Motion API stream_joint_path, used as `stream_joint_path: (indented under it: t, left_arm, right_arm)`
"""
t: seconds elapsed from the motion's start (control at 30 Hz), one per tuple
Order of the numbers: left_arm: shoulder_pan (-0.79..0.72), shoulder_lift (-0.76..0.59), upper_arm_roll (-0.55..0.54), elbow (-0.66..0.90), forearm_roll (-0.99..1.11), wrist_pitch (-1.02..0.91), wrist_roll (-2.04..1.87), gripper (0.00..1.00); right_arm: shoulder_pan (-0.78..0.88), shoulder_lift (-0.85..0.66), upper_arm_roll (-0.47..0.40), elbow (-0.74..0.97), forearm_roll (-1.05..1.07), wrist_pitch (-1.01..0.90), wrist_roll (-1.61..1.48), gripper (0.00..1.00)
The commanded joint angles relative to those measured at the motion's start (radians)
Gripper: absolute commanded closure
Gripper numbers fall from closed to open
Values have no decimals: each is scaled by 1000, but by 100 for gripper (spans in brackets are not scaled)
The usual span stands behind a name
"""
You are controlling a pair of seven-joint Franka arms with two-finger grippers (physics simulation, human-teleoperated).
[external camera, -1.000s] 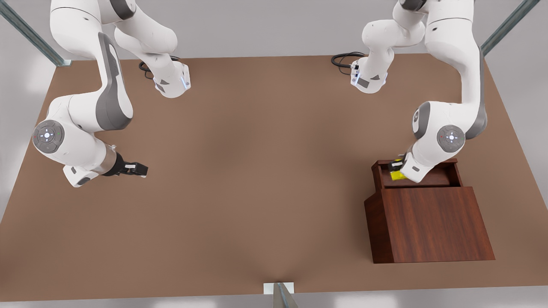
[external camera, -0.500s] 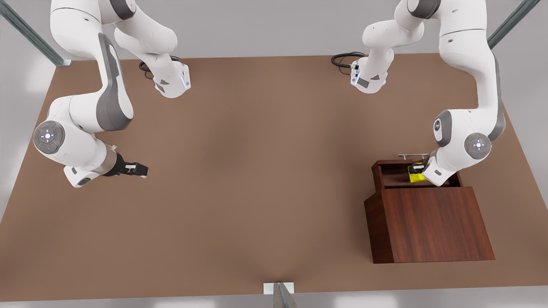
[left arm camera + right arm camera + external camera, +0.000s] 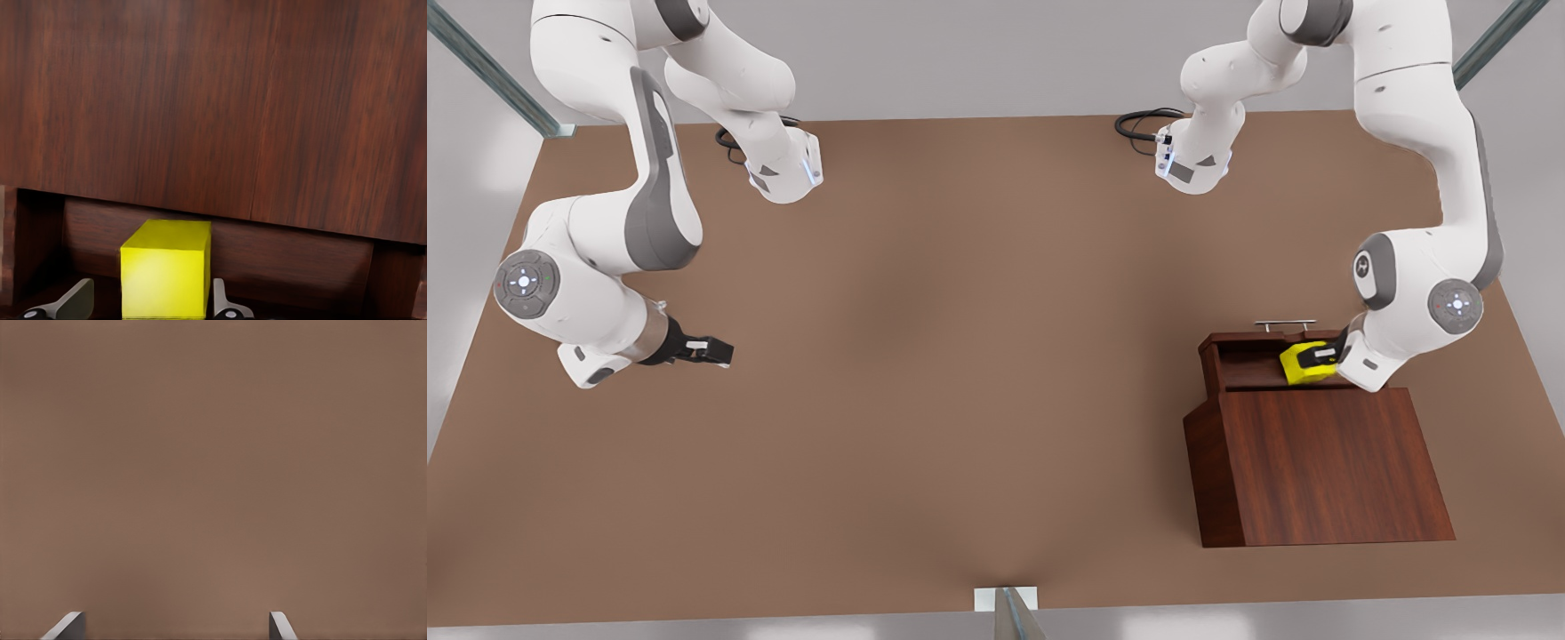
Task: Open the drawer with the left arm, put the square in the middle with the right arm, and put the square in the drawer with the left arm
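We see the left arm (image 3: 1423, 178) on the front view's right, reaching down to the open drawer (image 3: 1245, 369) of the dark wooden cabinet (image 3: 1325, 462), which stands on the right part of the brown surface (image 3: 960, 356). The drawer is pulled out toward the far side, its silver bar handle (image 3: 1285, 324) just beyond its far edge. The left end effector (image 3: 1320, 357) is at the drawer, and the square (image 3: 1303, 364), a bright yellow cube, sits between its fingers. In the left wrist view the square (image 3: 167, 270) lies inside the drawer against the cabinet's front, with one fingertip (image 3: 223, 303) touching its side and the other fingertip (image 3: 70, 303) standing a little apart from it. The jaws are thus partly open, wider than the cube; we cannot tell whether the cube rests on the drawer floor.

The right arm (image 3: 605, 231) waits on the front view's left, well apart from the cabinet. Its right end effector (image 3: 716, 349) hovers low over bare surface, pointing toward the middle. In the right wrist view its fingertips (image 3: 67, 625) stand spread wide with nothing between them, over plain brown surface (image 3: 213, 467)
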State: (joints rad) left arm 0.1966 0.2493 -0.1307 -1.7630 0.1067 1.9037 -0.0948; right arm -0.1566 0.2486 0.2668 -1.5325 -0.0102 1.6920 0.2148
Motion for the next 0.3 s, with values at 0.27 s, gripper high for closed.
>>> stream_joint_path:
  t: [0.27]
  left_arm:
    - [-186, -79, -133, 293, -2, -370, -72, 0]
  right_arm:
    - [-1, 1, 0, 5, 1, 5, -3, 0]
